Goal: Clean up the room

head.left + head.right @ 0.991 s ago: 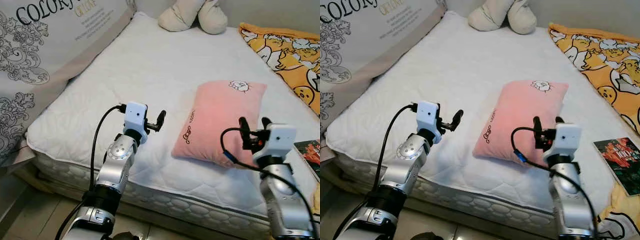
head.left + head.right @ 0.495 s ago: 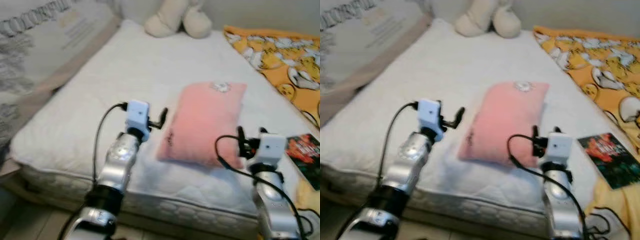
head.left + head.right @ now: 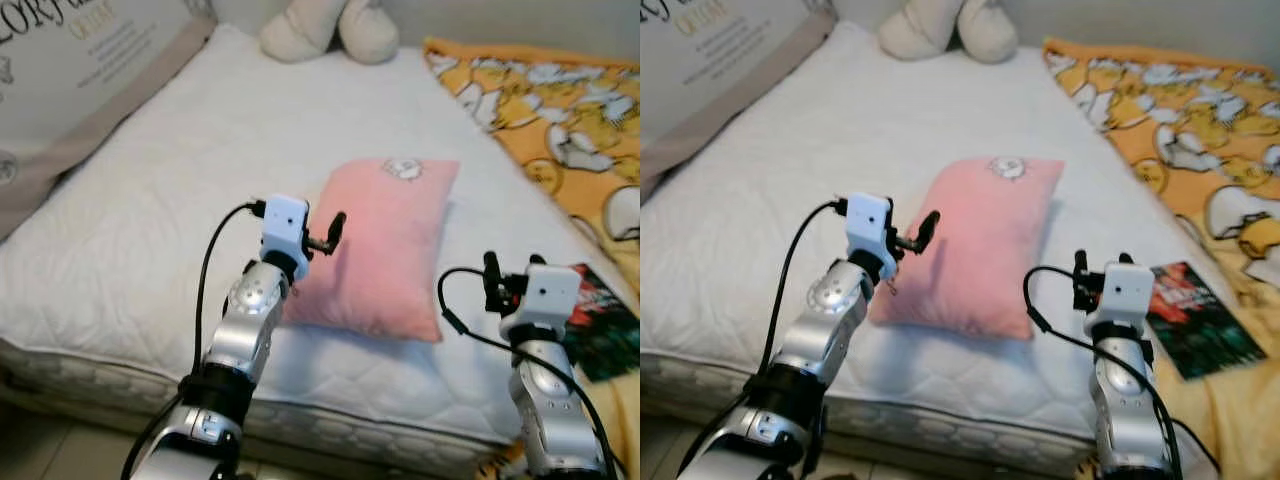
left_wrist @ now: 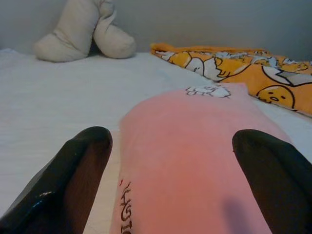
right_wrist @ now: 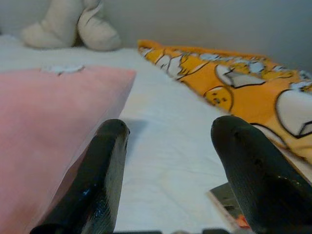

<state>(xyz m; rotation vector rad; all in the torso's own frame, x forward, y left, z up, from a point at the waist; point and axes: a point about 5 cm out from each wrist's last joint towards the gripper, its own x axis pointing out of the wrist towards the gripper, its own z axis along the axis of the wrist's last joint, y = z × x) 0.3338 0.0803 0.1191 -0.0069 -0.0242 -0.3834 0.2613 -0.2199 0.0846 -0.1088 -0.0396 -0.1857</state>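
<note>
A pink pillow with a small cartoon patch lies on the white mattress. My left gripper hovers at the pillow's left edge, open; in the left wrist view its two black fingers straddle the pillow just ahead. My right gripper is raised beside the pillow's front right corner, open, with nothing between its fingers. The right wrist view has the pillow to one side and bare mattress ahead.
A dark book lies on the bed near my right gripper. A yellow cartoon blanket covers the bed's right side. A beige plush toy sits at the far end, and a printed cushion leans at the left.
The camera has shifted right and blurred in between. My left gripper now overlaps the pillow's left edge instead of standing apart from it. My right gripper is now off the pillow's right corner.
</note>
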